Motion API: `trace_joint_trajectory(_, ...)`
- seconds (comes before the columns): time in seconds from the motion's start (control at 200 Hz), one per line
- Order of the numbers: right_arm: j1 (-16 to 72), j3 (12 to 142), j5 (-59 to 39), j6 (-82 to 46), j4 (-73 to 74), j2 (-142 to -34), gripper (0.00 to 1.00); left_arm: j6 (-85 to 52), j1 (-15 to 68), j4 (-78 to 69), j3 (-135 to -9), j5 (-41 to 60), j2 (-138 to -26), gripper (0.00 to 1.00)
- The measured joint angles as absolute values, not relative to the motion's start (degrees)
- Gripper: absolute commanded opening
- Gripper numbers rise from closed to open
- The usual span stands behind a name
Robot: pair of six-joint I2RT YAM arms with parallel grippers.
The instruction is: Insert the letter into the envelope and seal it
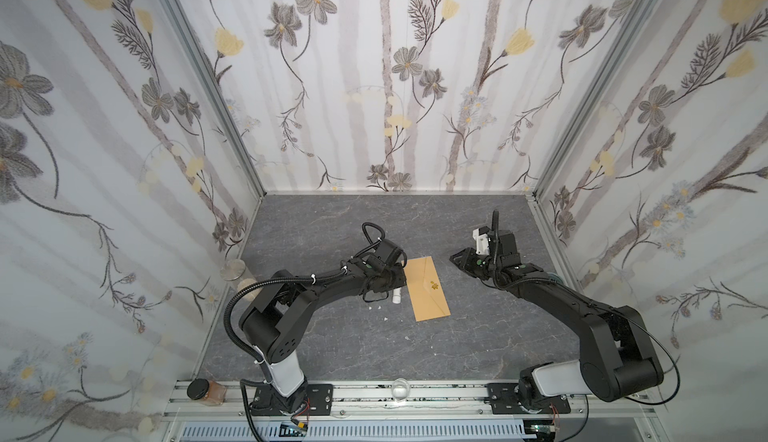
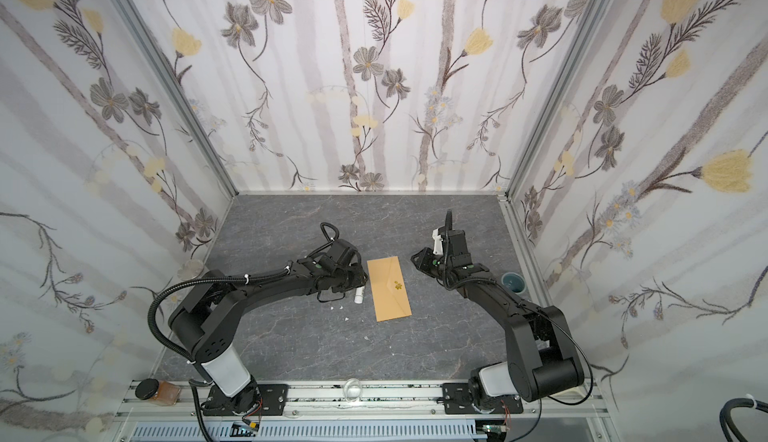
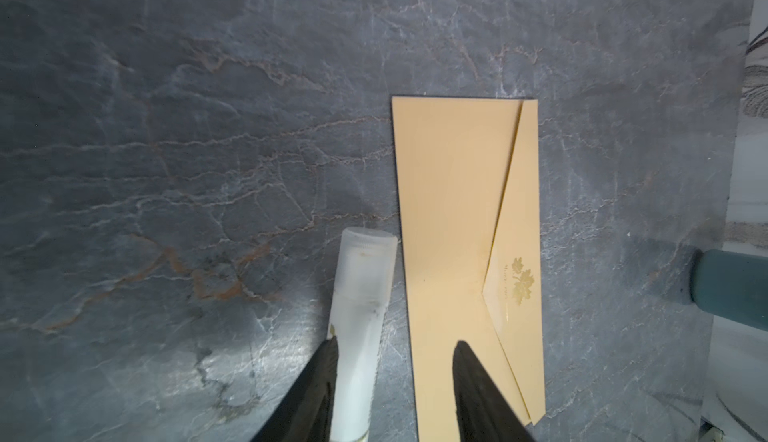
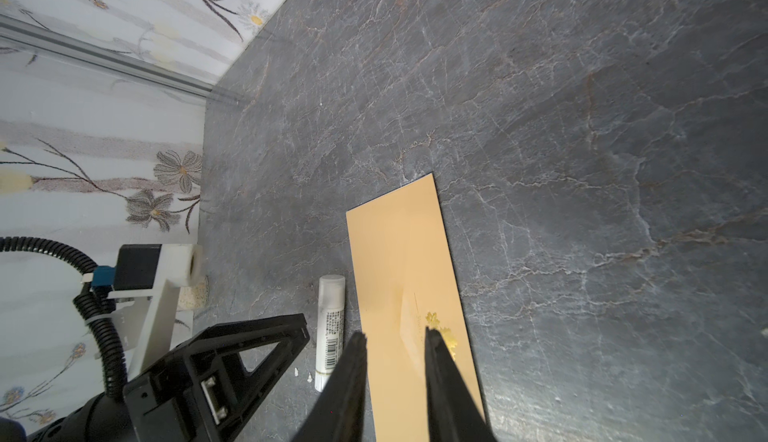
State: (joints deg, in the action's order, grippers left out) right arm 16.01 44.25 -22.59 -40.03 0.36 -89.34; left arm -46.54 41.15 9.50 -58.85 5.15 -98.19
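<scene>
Mid-frame, the envelope (image 1: 428,290) is laid flap-closed on the desk (image 1: 332,220). The left jaws are spread around the ungripped glue stick (image 3: 365,294). The right jaws are held slightly apart, empty.

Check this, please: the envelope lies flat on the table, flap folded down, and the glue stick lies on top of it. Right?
Not quite. The glue stick lies on the table beside the envelope, not on top of it; the right wrist view shows this. The envelope is flat, flap folded down.
</scene>
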Motion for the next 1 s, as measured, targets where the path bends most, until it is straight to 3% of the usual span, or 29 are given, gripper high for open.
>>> trace_joint_trajectory(0.315,13.63,45.54,-21.12,-38.37,-0.56,-85.60,0.26,-44.10,36.91,11.53,-56.51,-3.07,-87.26,0.50)
trace_joint_trajectory(0.38,12.60,45.87,-18.81,-36.99,-0.49,-84.16,0.26,-41.36,35.70,11.53,-57.23,-7.05,-84.86,0.60)
trace_joint_trajectory(0.405,12.12,45.95,-17.58,-36.29,-0.40,-83.53,0.27,-40.05,35.22,11.42,-57.58,-8.58,-84.20,0.75)
trace_joint_trajectory(0.425,11.86,45.98,-16.78,-35.81,-0.25,-83.18,0.30,-38.59,34.72,11.25,-57.95,-10.00,-83.59,0.95)
trace_joint_trajectory(0.435,11.73,45.98,-16.23,-35.51,-0.23,-82.96,0.31,-37.91,34.52,11.18,-58.11,-10.59,-83.37,0.99)
trace_joint_trajectory(0.55,10.46,45.74,-9.02,-31.81,0.71,-81.28,0.51,-30.74,31.62,9.56,-59.61,-17.39,-81.76,1.00)
trace_joint_trajectory(0.575,10.28,45.45,-7.46,-30.76,1.32,-80.99,0.71,-28.86,30.89,9.21,-59.61,-18.79,-81.38,1.00)
trace_joint_trajectory(0.595,10.04,45.19,-6.59,-30.33,1.80,-80.84,0.80,-27.38,30.06,9.13,-59.55,-19.86,-80.90,1.00)
trace_joint_trajectory(0.61,9.89,44.95,-5.56,-29.71,2.24,-80.68,0.95,-26.35,29.30,8.88,-59.31,-20.67,-80.40,1.00)
trace_joint_trajectory(0.625,9.74,44.71,-4.84,-29.23,2.66,-80.58,0.99,-25.61,28.60,8.36,-58.96,-21.17,-79.92,1.00)
trace_joint_trajectory(0.779,7.75,41.15,3.01,-24.95,7.77,-80.03,1.00,-19.20,19.90,1.37,-51.48,-26.55,-73.23,1.00)
trace_joint_trajectory(0.999,6.20,33.93,13.19,-20.25,17.41,-78.74,1.00,-10.79,10.55,-18.13,-34.46,-24.93,-69.28,1.00)
